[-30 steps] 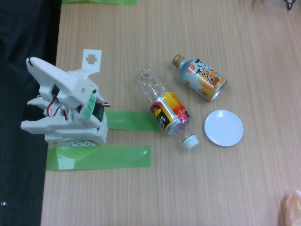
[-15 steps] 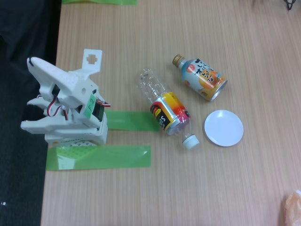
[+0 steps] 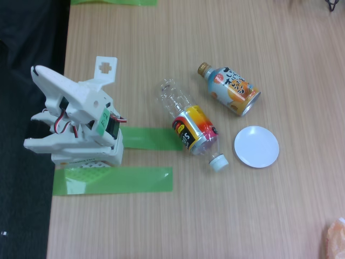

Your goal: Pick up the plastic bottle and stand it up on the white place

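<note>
The plastic bottle (image 3: 188, 120) lies on its side in the middle of the wooden table. Its white cap (image 3: 217, 161) points to the lower right and its clear base to the upper left. The white place (image 3: 256, 146), a small round disc, lies flat just right of the cap, a short gap away. My arm is folded up at the left table edge, well left of the bottle. My gripper (image 3: 29, 130) points left over the dark area off the table and holds nothing. Its jaws are too hard to make out for me to judge their state.
A gold-capped blue-and-orange bottle (image 3: 229, 89) lies on its side above the disc. Two green tape strips (image 3: 113, 179) (image 3: 151, 138) are stuck on the table by the arm's base. An orange thing (image 3: 335, 237) shows at the lower right corner. The table edge (image 3: 60, 108) runs down the left.
</note>
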Tool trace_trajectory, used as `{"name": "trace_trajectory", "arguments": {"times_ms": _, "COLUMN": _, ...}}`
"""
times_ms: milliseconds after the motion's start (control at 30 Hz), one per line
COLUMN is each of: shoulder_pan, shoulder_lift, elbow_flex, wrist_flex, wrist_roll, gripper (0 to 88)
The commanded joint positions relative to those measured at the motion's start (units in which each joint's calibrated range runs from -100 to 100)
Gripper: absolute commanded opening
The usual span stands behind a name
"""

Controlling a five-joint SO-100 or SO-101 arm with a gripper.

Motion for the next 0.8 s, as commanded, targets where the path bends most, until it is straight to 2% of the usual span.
{"name": "trace_trajectory", "arguments": {"times_ms": 0, "shoulder_pan": 0.2, "shoulder_lift": 0.2, "elbow_flex": 0.4, "wrist_flex": 0.5, "wrist_roll": 0.2, "gripper": 1.1}}
{"name": "trace_trajectory", "arguments": {"times_ms": 767, "shoulder_pan": 0.2, "shoulder_lift": 0.1, "elbow_flex": 0.3, "wrist_flex": 0.5, "wrist_roll": -0.3, "gripper": 1.1}}
